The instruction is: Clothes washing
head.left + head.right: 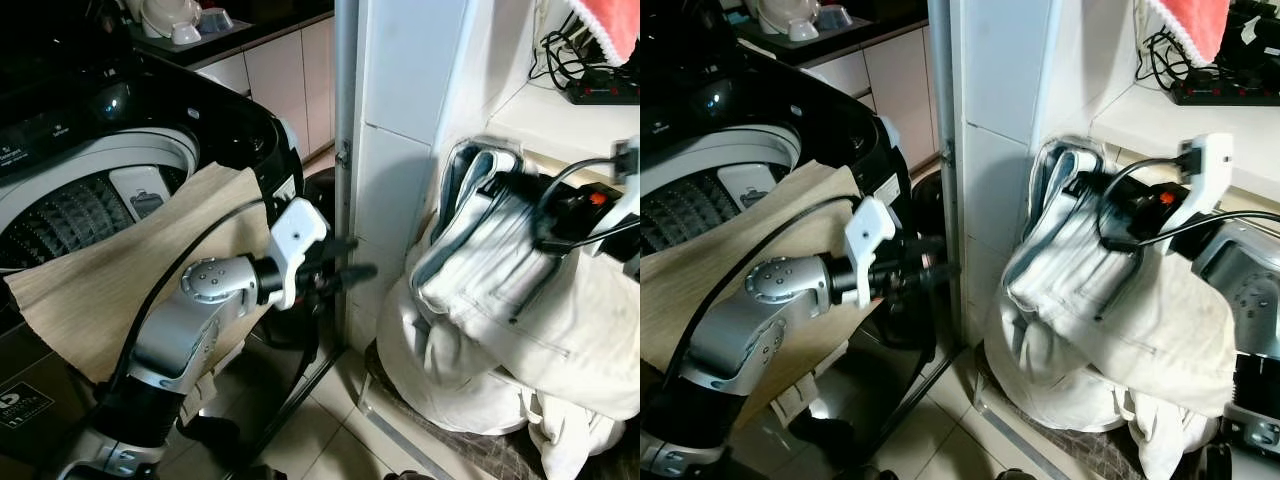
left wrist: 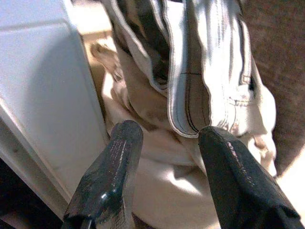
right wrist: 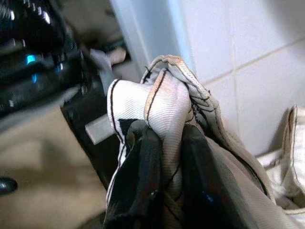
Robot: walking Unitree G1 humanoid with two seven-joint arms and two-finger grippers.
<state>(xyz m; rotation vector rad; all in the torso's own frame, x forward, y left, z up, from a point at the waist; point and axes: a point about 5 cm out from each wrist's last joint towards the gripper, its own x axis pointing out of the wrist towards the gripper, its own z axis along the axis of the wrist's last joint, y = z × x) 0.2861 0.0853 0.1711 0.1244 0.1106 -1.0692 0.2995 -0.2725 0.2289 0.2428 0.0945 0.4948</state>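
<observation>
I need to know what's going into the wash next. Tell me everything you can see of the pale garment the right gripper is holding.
The pale garment looks like heavy cream twill with dark-edged seams and stitched hems. The right gripper is shut on a bunched fold, lifting it beside the white tiled wall. Its lower part hangs and merges with a heap of similar cloth below. The left gripper, open, points at it without touching.
</observation>
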